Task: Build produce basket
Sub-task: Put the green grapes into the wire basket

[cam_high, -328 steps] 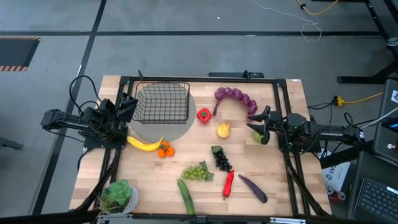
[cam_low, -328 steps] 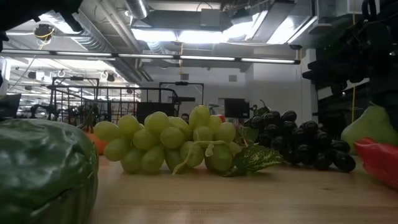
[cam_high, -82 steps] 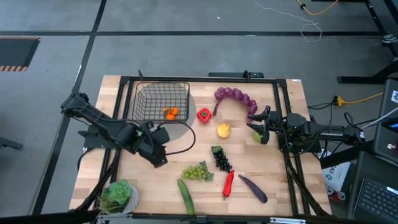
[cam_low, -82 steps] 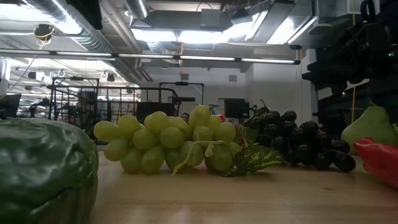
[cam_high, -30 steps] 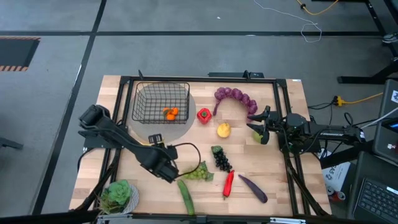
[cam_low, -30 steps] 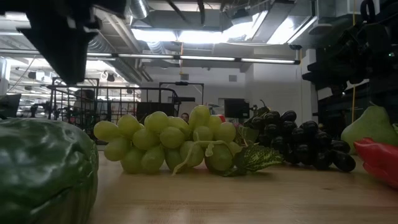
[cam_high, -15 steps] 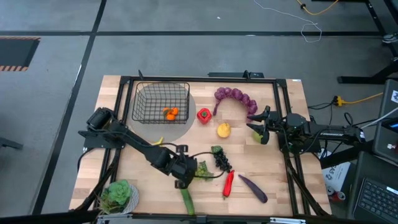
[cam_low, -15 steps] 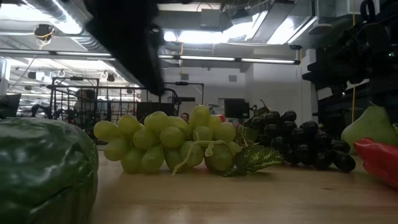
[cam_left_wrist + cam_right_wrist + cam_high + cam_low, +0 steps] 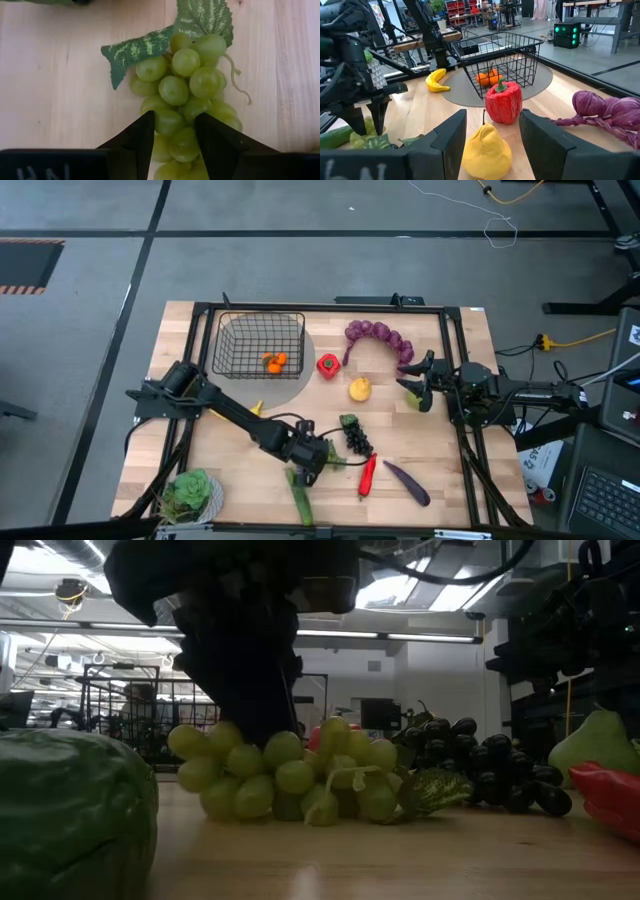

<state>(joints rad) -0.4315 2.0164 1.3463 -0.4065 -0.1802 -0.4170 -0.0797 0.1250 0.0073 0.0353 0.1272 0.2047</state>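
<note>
**Left wrist view: closing in on the grapes**

Green grapes are lying on the counter, well apart from the basket. The left gripper is straddling the bunch, fingers parted, not yet gripping. Next comes closing, then lifting. The right gripper is waiting open beside the yellow pear.

Between the matt black fingers of the left gripper, smooth, glossy plastic-looking green grapes are seen, with a finely veined, duller leaf beyond them. Pale, matt wood grain is shown by the table beneath. Thin black metal wire forms the basket.
</note>
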